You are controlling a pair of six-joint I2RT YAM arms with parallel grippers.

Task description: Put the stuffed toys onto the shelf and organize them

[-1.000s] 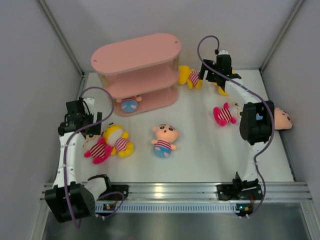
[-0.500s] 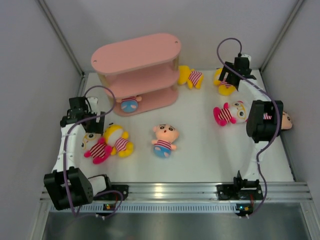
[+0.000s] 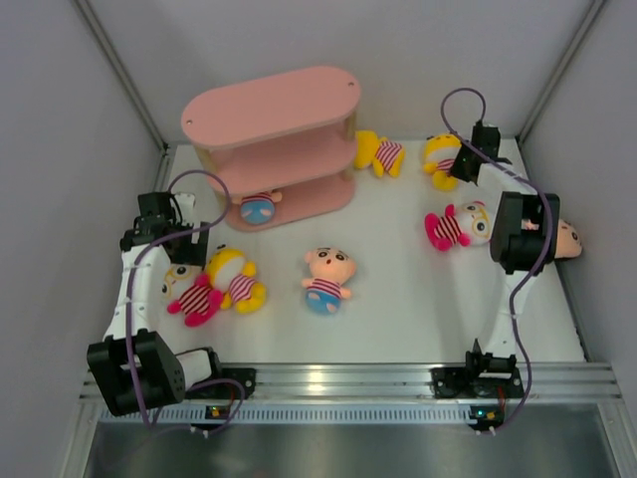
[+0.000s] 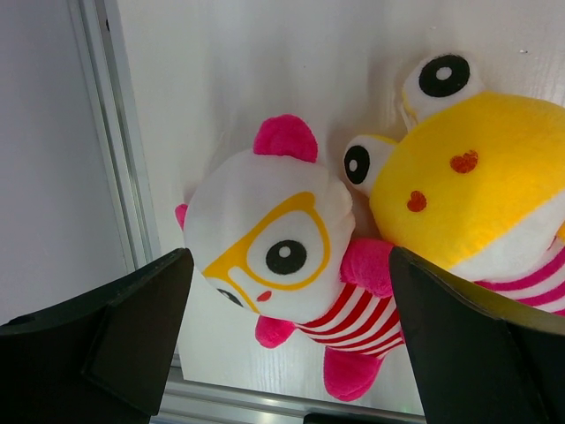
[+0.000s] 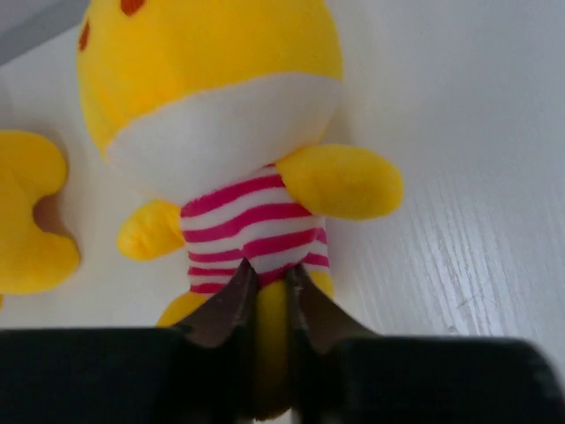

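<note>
The pink shelf (image 3: 271, 112) stands at the back left, with one blue-bottomed toy (image 3: 258, 208) on its lowest board. My right gripper (image 3: 466, 161) (image 5: 271, 284) is shut on a leg of a yellow stuffed toy (image 3: 441, 157) (image 5: 221, 106) lying at the back right. Over a white-faced pink toy (image 4: 278, 243) (image 3: 194, 297) beside a yellow toy (image 4: 477, 177) (image 3: 235, 276), my left gripper (image 3: 165, 235) (image 4: 290, 265) hangs open, touching neither. More toys lie loose: a yellow one (image 3: 379, 153) by the shelf, a pink one (image 3: 454, 225), and a peach-faced one (image 3: 328, 274) mid-table.
Another peach-faced toy (image 3: 563, 238) lies at the right wall, partly behind my right arm's elbow (image 3: 518, 234). Grey walls close in the white table on three sides. A metal rail (image 3: 348, 378) runs along the near edge. The shelf's top board and middle board carry nothing.
My right gripper swung from beside the shelf over to the back-right yellow toy, came down and shut on its leg. The left arm shifted slightly, still open.
</note>
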